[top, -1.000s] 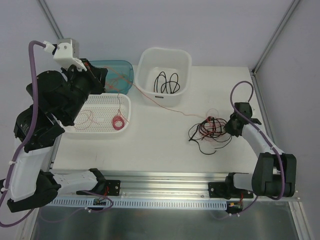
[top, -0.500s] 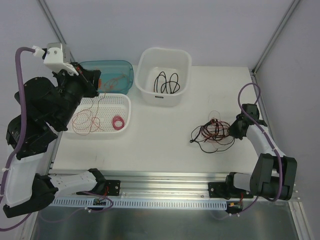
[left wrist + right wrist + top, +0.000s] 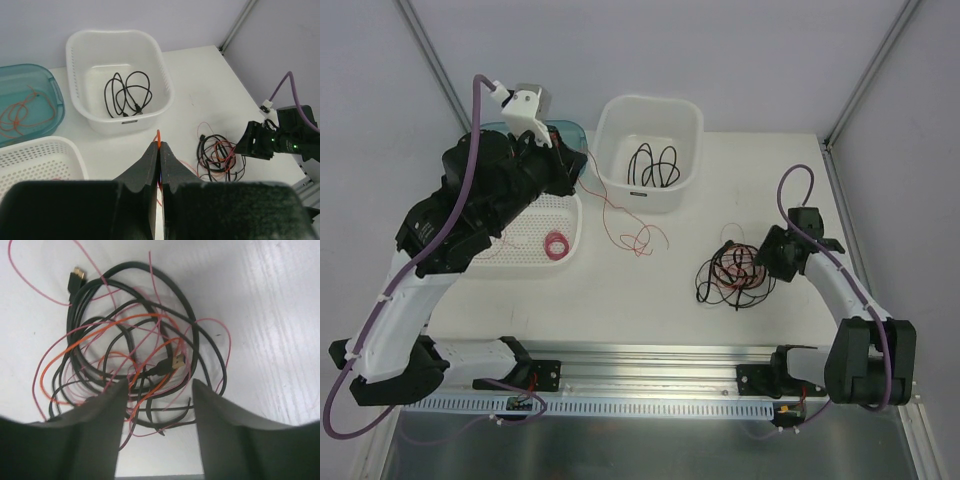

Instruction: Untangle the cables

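Cables [image 3: 730,272] bunched at the table's [image 3: 650,295] 4 o'clock.
Wrist cams tell it: left gripper [image 3: 159,146] pinched on an orange wire [image 3: 158,135], right gripper [image 3: 158,385] half open over the bunch, empty.

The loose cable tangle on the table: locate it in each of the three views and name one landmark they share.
Top external: the cable tangle lies right of centre on the table, just left of the right gripper.
Left wrist: the cable tangle sits lower right, beside the right gripper.
Right wrist: the cable tangle fills the middle, under the open right gripper.
Shared landmark: the right gripper.
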